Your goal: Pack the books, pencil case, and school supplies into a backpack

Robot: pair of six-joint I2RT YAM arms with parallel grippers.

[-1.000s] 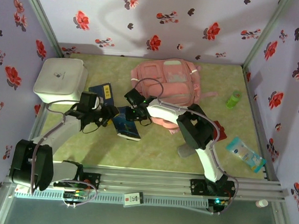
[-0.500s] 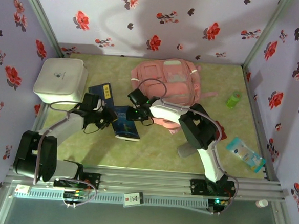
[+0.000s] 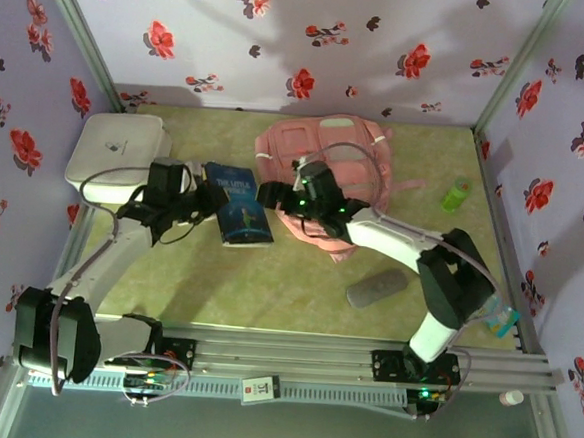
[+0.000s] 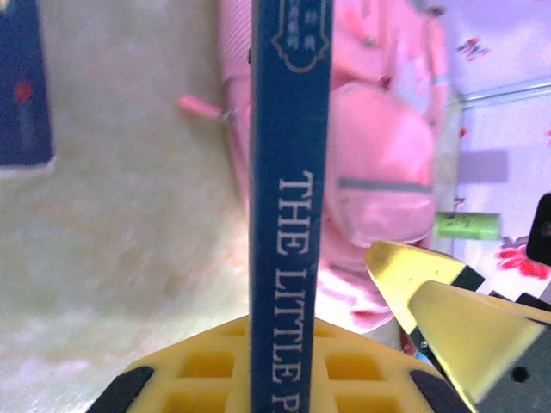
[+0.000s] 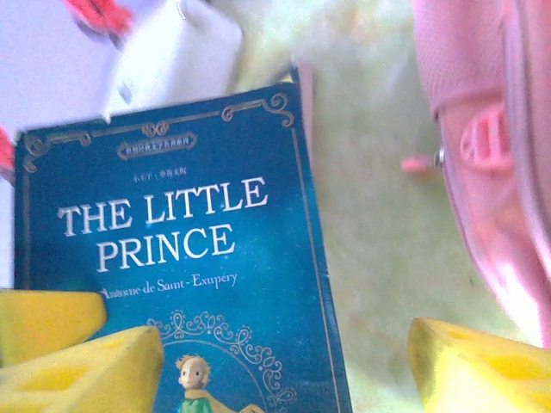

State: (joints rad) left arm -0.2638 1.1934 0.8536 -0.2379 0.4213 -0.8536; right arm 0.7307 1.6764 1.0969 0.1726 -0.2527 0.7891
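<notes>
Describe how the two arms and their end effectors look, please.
Left arm and right arm have white links, black joints and thin dark looping cables. Left end effector and right end effector are black, with yellow, grid-patterned fingers.

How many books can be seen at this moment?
2. The blue illustrated book is held in the left tool, beside the backpack. A dark navy book lies flat on the table. Others may be hidden.

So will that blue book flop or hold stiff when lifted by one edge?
Probably stiff: pinched in the left hand, the blue book runs straight, no visible sag. Likely light, since it looks thin. Its smooth cover might slip from an edge pinch.
</notes>
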